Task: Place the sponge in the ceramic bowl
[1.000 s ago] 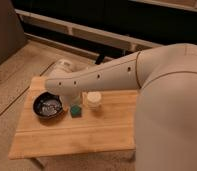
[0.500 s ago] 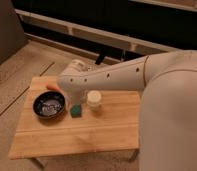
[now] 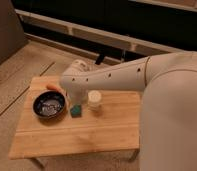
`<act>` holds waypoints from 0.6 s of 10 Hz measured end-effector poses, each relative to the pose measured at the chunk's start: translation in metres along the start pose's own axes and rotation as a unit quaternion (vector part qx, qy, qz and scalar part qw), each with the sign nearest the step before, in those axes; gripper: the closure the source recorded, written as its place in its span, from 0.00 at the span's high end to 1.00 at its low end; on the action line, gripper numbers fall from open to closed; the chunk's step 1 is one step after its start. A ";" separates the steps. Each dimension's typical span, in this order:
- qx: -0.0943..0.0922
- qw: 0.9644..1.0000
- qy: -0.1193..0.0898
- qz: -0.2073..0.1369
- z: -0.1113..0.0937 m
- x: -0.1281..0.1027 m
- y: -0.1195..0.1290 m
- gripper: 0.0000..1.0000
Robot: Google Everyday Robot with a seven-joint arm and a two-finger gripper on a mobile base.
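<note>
Small wooden table (image 3: 92, 135), four things on it
Dark bowl (image 3: 49, 105) near the left edge, teal sponge (image 3: 75, 110) just right of it, white cup (image 3: 95, 100) beside that, mid-table. An orange piece (image 3: 54, 87) lies behind the bowl by the back edge; the gripper (image 3: 74, 100) hangs over the sponge.

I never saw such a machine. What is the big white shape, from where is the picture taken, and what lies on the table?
The white shape is a robot's arm, reaching from the right over a wooden table. The single picture looks down on it from above; the camera's mounting is unknown. The arm's end, the gripper, points down right above a small teal sponge. Left of the sponge stands a dark bowl, right of it a white cup, behind the bowl an orange piece. Whether the sponge is held, I cannot tell.
</note>
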 end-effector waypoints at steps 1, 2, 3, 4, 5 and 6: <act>0.001 1.000 0.002 0.006 0.003 -0.004 -0.001 0.65; 0.010 1.000 0.009 0.012 0.009 -0.010 -0.005 0.65; 0.016 1.000 0.016 0.009 0.013 -0.013 -0.005 0.65; 0.016 1.000 0.020 0.005 0.015 -0.017 0.000 0.65; 0.017 0.999 0.029 0.001 0.020 -0.024 0.005 0.65; 0.014 0.999 0.032 0.000 0.022 -0.028 0.006 0.65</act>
